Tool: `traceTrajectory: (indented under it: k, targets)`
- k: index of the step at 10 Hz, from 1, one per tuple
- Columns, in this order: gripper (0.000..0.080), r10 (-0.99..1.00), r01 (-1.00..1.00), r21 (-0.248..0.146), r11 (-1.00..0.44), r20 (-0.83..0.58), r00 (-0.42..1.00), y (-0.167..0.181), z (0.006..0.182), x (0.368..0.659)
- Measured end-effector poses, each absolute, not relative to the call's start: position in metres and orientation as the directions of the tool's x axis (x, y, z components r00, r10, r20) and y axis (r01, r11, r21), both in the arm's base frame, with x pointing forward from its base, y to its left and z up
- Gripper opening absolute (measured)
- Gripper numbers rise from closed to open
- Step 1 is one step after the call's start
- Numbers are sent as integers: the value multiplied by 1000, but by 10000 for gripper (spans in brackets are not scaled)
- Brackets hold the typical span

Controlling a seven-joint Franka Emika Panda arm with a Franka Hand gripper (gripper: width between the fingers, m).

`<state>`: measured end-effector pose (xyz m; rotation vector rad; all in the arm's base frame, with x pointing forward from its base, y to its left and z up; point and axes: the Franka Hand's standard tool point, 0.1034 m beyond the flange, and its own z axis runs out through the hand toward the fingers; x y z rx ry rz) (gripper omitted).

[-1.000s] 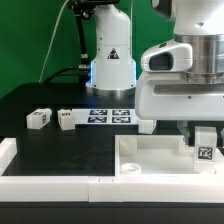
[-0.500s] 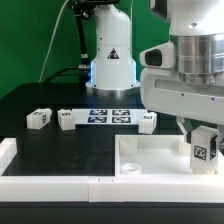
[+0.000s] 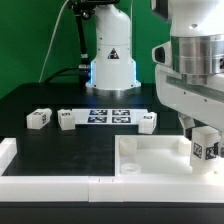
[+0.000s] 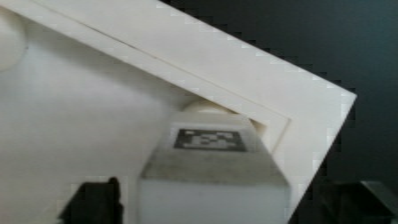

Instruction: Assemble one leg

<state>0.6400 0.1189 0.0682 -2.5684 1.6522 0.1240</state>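
Note:
My gripper (image 3: pixel 203 133) is opening around a leg (image 3: pixel 206 149), a small white post with a black-and-white tag. The leg stands upright by itself at the corner of the large white tray-like piece (image 3: pixel 150 160) at the exterior view's right. In the wrist view the leg (image 4: pixel 217 160) sits between my dark fingers (image 4: pixel 93 200), and its end is at the tray piece's (image 4: pixel 107 100) corner, next to a round socket. I cannot tell whether the leg touches the socket. Three more legs lie on the black table: two (image 3: pixel 38 118) (image 3: pixel 66 119) at the left and one (image 3: pixel 148 122) beside the marker board.
The marker board (image 3: pixel 110 114) lies flat in front of the robot base (image 3: pixel 112 60). A white rail (image 3: pixel 60 186) runs along the table's front edge, with a raised end (image 3: pixel 6 150) at the exterior view's left.
My gripper has turned in place with the leg in it. This has uncovered the leg lying beside the marker board.

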Motion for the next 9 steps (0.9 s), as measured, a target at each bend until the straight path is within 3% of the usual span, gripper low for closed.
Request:
traceTrajectory:
  k: [1, 2, 3, 6, 9]
  targets:
    - [621, -883, -890, -33, -454, -113, 455, 119, 68, 640]
    - [621, -871, -878, -32, -477, -112, 478, 120, 69, 640]
    - [644, -792, -798, -28, -602, -108, 601, 121, 70, 639]
    - [649, -514, -520, -51, -853, -94, 852, 120, 71, 640]
    - [649, -196, -200, -61, -978, -66, 978, 120, 71, 640]
